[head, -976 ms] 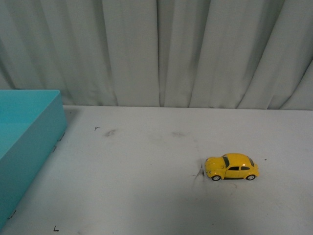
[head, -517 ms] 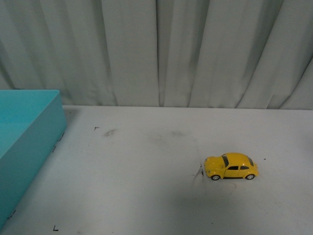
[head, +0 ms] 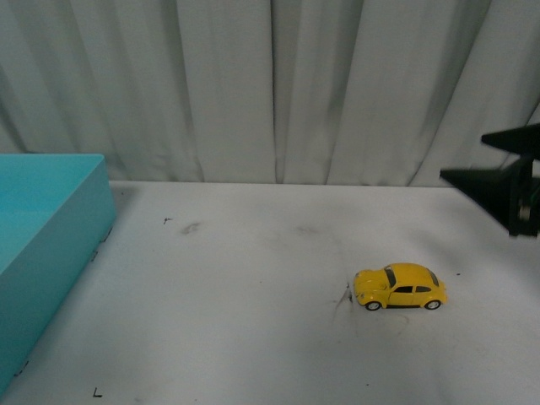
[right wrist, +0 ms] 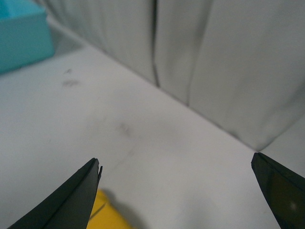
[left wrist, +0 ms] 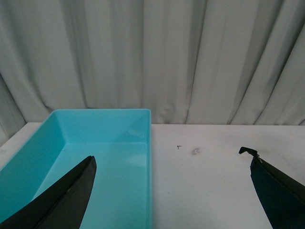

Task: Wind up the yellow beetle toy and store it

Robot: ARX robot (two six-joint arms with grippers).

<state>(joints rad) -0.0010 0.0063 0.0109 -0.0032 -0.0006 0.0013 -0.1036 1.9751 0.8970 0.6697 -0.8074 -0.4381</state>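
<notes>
- The yellow beetle toy point(head: 400, 287) sits on all four wheels on the white table point(head: 253, 337), right of centre. Its nose points toward the teal box point(head: 59, 245), which is well apart from it.
- The right gripper point(head: 462, 157) shows at the right edge of the front view, above the table and beyond the car. Its jaws are spread wide with nothing between them.
- In the right wrist view only a sliver of yellow shows, close to one finger, so the car is not yet centred in the gap.
- The left gripper point(left wrist: 167, 155) is also wide open and empty, hanging by the near end of the box.
- The step in hand looks like the reach and grasp.
- To do it well, line the jaws up over the roof and come straight down. Then close across the two flanks, above the wheels.
- The body is rounded and glossy and probably slippery, and a sideways nudge would likely set the car rolling.
- Keeping the wheels free should leave them able to roll for winding.
- There is plenty of bare table between the car and the box. That lane runs along the car's length, which is handy for a roll.
- The curtain point(head: 253, 84) closes off the far edge, some way behind the car. The near edge is out of view.
- The box is open-topped, and its wall must be cleared on the way in. The left gripper nearby may crowd that approach.
</notes>
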